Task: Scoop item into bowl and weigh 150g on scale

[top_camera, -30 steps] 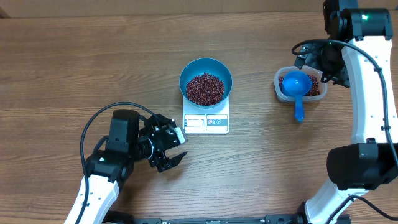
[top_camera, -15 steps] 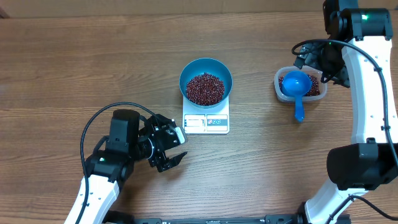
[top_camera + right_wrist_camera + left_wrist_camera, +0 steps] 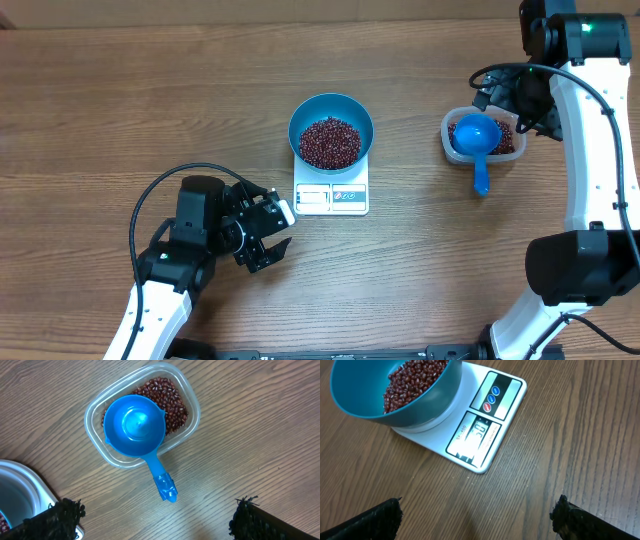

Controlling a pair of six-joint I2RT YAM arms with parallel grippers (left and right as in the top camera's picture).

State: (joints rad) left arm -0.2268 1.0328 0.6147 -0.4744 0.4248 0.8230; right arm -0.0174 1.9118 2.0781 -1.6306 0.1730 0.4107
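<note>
A brown wooden table (image 3: 120, 90) is seen from above, with everything set on its middle and right part. The teal-blue bowl (image 3: 296, 118), round and deep, is carried upright on the scale (image 3: 331, 199), near the table's centre. The scale is white, and its platform is almost wholly covered by the bowl. Its long axis runs from the far side toward the near edge, and the grey display and button panel is turned toward the near edge. The digits cannot be read with certainty.

Well apart to the right, a small clear tub (image 3: 446, 137) with rounded corners is placed. A bright blue scoop (image 3: 474, 134) is laid in it with its cup open upward. Its handle is passed over the tub's rim and pointed toward the near edge.

The beans (image 3: 330, 142), tiny, oval and dark red-brown, are heaped loosely in the bowl. More are seen in the tub under the scoop.

The left gripper (image 3: 477, 515) is held spread wide and empty just left of the scale's near end. The right gripper (image 3: 157, 512) is likewise parted and empty above the tub.
</note>
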